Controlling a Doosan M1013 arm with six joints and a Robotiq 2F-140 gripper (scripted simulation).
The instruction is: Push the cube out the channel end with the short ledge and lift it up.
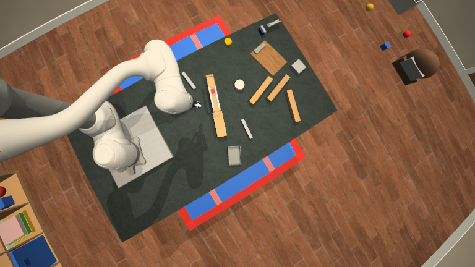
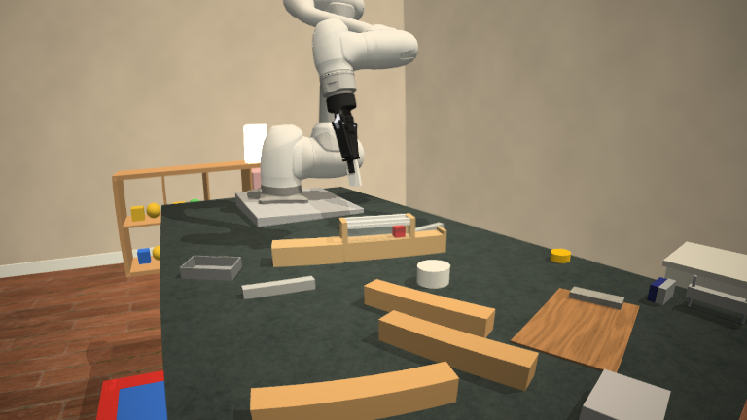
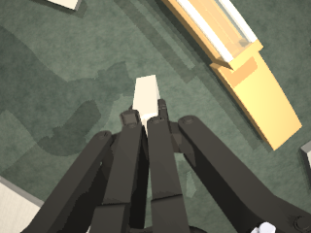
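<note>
The red cube sits inside the channel, nearer the end with the short ledge and raised lip. The other end has a long wooden ledge. Pale rails run along the channel's top; the cube is out of the wrist view. My gripper is shut and empty, its pale fingertips together. It hangs well above the table on the robot base's side of the channel, clear of it.
One pale bar lies behind the lipped end, another beyond the long ledge. A grey tray, a white cylinder, several wooden beams and a wooden board stand on the far side.
</note>
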